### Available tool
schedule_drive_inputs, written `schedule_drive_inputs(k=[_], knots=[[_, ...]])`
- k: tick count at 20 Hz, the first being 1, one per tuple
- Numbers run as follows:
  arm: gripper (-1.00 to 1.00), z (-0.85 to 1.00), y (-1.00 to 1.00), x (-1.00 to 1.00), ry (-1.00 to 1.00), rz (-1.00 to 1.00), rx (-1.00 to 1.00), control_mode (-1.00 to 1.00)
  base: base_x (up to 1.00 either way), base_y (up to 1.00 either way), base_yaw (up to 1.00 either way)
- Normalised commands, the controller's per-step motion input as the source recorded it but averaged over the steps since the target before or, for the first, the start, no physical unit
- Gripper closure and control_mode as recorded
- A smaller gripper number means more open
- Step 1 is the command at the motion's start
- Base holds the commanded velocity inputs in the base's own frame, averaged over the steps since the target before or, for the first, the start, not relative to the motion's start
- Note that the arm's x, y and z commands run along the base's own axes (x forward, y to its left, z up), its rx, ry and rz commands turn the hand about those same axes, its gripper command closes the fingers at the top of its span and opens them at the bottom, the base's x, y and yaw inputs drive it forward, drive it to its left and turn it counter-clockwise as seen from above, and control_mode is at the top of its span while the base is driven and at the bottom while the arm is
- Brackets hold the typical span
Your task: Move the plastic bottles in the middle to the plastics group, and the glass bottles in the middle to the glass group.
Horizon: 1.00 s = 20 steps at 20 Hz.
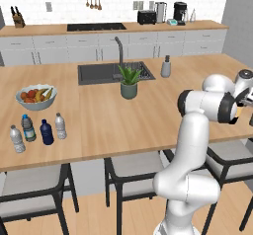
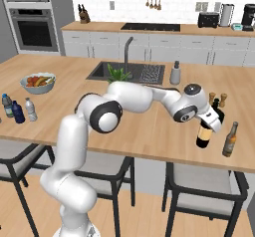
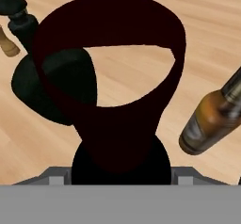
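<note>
Close up, the gripper [image 2: 211, 122] is clamping its jaws on the body of the wine bottle [image 2: 203, 135], which is standing on the island counter [image 2: 149, 126]. Just right, a brown bottle [image 2: 229, 140] is standing apart. Behind, the squat black bottle [image 3: 52, 89] is sitting near two shakers [image 2: 217, 99]. Far left, the dark blue bottle [image 1: 46, 132] and clear bottle [image 1: 60, 126] are waiting beside the plastics group [image 1: 22, 133] near a fruit bowl [image 1: 36, 96].

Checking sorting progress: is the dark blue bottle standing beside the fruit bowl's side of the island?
Yes, the dark blue bottle stands among small bottles just in front of the fruit bowl.
</note>
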Motion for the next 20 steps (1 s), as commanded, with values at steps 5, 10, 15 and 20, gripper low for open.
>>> schedule_drive_inputs(k=[5,10,15,20], knots=[[1.0,-0.15,0.0,0.0,0.0,0.0,0.0,-1.0,0.0,0.0,0.0],[1.0,-0.09,0.0,0.0,0.0,0.0,0.0,-1.0,0.0,0.0,0.0],[-1.0,0.0,0.0,0.0,0.0,0.0,0.0,-1.0,0.0,0.0,0.0],[-1.0,0.0,0.0,0.0,0.0,0.0,0.0,-1.0,0.0,0.0,0.0]])
